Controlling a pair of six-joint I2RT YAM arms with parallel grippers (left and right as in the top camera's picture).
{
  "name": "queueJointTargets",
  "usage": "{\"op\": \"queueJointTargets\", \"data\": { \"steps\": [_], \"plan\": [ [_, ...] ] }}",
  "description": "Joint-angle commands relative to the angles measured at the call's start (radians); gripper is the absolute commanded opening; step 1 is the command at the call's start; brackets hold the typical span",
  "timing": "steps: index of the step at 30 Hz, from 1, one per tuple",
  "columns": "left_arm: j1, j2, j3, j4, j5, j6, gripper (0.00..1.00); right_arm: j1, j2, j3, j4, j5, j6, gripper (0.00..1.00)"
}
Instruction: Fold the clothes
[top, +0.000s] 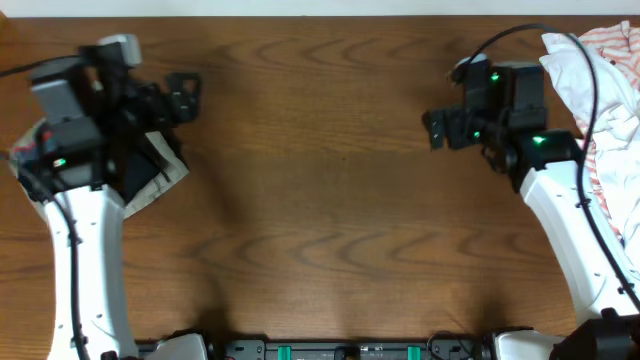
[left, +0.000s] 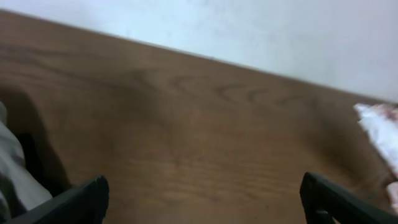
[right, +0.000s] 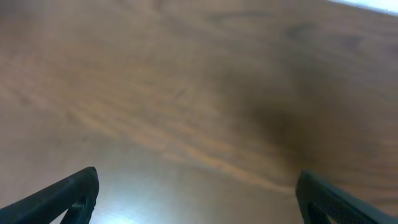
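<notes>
The desk (top: 320, 220) is brown wood with a broad bare middle. Seen from overhead, the leggings (top: 153, 160) lie at about 9 o'clock as a dark folded bundle, mostly hidden beneath the left arm (top: 85, 230). Only a black wedge of them shows, and I cannot tell how neatly they are folded. A strip of pale grey cloth (top: 170, 178) shows along the lower edge of the bundle, touching it.

The left gripper (top: 190, 95) sits at about 10 o'clock, just above the bundle and pointing toward 3 o'clock. In its wrist view both fingers (left: 87, 202) stand spread wide apart over bare wood, with grey cloth at the left edge of that view.

The right gripper (top: 432, 128) is at about 2 o'clock, pointing toward 9 o'clock and well apart from the leggings. Its wrist view is blurred, yet the fingers (right: 71, 193) are plainly spread wide over the desk.

A heap of white and red-striped garments (top: 605, 70) lies at the desk's edge between 1 and 3 o'clock, just beside the right arm (top: 565, 220)
</notes>
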Motion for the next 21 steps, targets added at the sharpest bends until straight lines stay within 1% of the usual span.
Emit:
{"op": "queueJointTargets", "data": {
  "steps": [1, 3, 5, 8, 10, 12, 17, 21],
  "plan": [
    [-0.043, 0.013, -0.003, -0.018, -0.144, 0.026, 0.98, -0.072, -0.014, 0.019, 0.055, 0.019, 0.037, 0.99],
    [-0.045, 0.010, -0.003, -0.018, -0.144, 0.024, 0.98, -0.115, -0.018, 0.019, 0.055, 0.018, 0.087, 0.99],
    [-0.045, -0.007, -0.003, -0.045, -0.144, 0.014, 0.98, -0.159, -0.031, 0.019, 0.016, 0.013, 0.129, 0.99],
    [-0.048, -0.055, -0.003, -0.122, -0.141, 0.013, 0.98, -0.213, -0.082, 0.018, -0.083, -0.015, 0.136, 0.99],
    [-0.050, -0.105, -0.005, -0.187, -0.142, 0.039, 0.98, -0.236, -0.135, 0.016, -0.145, -0.007, 0.135, 0.99],
    [-0.050, -0.167, -0.023, -0.217, -0.142, 0.065, 0.98, -0.249, -0.211, 0.006, -0.191, -0.002, 0.135, 0.99],
    [-0.050, -0.424, -0.159, -0.211, -0.149, 0.072, 0.98, -0.243, -0.435, -0.056, -0.267, 0.050, 0.150, 0.99],
    [-0.050, -0.675, -0.331, -0.142, -0.149, 0.067, 0.98, -0.229, -0.659, -0.185, -0.248, 0.050, 0.150, 0.99]
  ]
}}
